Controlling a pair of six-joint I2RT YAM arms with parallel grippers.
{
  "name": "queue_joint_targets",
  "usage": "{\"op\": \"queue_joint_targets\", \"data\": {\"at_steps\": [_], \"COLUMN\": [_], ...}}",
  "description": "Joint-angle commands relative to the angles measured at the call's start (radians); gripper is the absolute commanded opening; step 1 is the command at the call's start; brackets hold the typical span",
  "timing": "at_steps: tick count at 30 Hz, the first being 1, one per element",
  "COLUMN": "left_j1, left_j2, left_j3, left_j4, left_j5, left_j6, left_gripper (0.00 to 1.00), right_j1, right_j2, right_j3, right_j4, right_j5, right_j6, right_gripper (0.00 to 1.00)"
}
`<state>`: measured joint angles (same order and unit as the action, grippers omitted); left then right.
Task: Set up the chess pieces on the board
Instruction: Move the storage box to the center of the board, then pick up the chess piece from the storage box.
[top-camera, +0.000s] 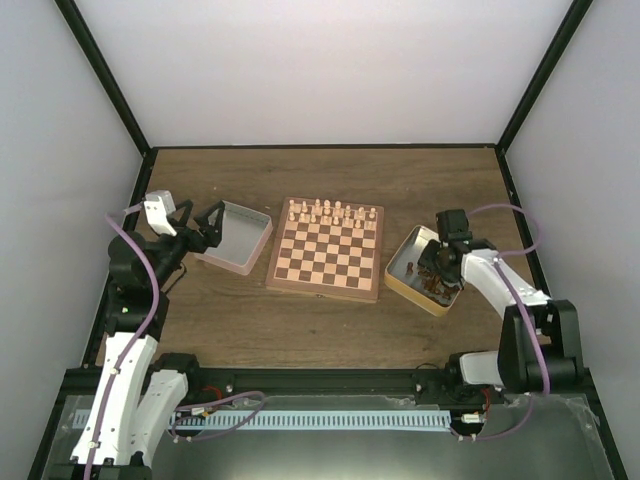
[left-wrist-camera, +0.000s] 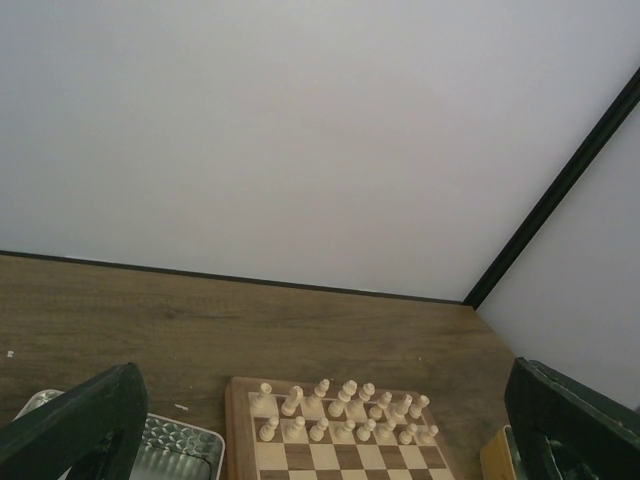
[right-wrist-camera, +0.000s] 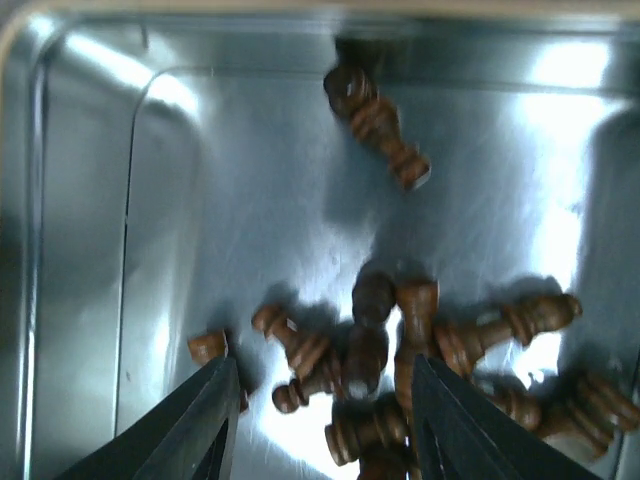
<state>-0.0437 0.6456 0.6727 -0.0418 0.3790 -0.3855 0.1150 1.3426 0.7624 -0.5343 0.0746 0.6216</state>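
Note:
The board (top-camera: 326, 262) lies mid-table, with pale cream chessmen (top-camera: 330, 212) on its two far rows; its other squares are bare. The dark brown chess pieces (right-wrist-camera: 370, 340) lie tumbled in a metal tin (right-wrist-camera: 90, 200) right of the board. My right gripper (right-wrist-camera: 322, 375) reaches down into that tin (top-camera: 405, 275). It is open, and its fingers straddle several pieces of the pile. One piece (right-wrist-camera: 378, 125) lies apart near the far wall. My left gripper (top-camera: 208, 228) is wide open high above the table near the left tin (top-camera: 240, 238) and holds nothing.
In the left wrist view my left gripper (left-wrist-camera: 322, 385) looks over the board's rim (left-wrist-camera: 232, 420) and the cream chessmen (left-wrist-camera: 340, 410), with the left tin's corner (left-wrist-camera: 180, 450) at lower left. Black frame posts and white walls enclose the table.

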Motion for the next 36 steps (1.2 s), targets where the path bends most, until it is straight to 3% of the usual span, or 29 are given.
{"op": "queue_joint_targets", "data": {"at_steps": [1, 10, 13, 21, 36], "left_j1": [0.007, 0.007, 0.007, 0.007, 0.008], "left_j2": [-0.012, -0.024, -0.024, -0.027, -0.029], "left_j3": [-0.007, -0.010, -0.009, -0.011, -0.012], "left_j4": [0.013, 0.010, 0.010, 0.011, 0.009], "left_j5": [0.006, 0.005, 0.004, 0.004, -0.009], "left_j6": [0.014, 0.017, 0.016, 0.016, 0.016], "left_gripper": [1.00, 1.00, 1.00, 1.00, 1.00], "right_j1": [0.014, 0.036, 0.038, 0.072, 0.328], "right_j2": [-0.052, -0.031, -0.031, -0.032, -0.082], "right_j3": [-0.024, -0.088, -0.099, -0.074, 0.189], "right_j4": [-0.081, -0.078, -0.066, -0.080, -0.187], "right_j5": [-0.086, -0.052, -0.016, 0.095, 0.218], "right_j6": [0.044, 0.092, 0.098, 0.087, 0.125], "right_gripper": [0.50, 0.41, 0.30, 0.13, 0.11]}}
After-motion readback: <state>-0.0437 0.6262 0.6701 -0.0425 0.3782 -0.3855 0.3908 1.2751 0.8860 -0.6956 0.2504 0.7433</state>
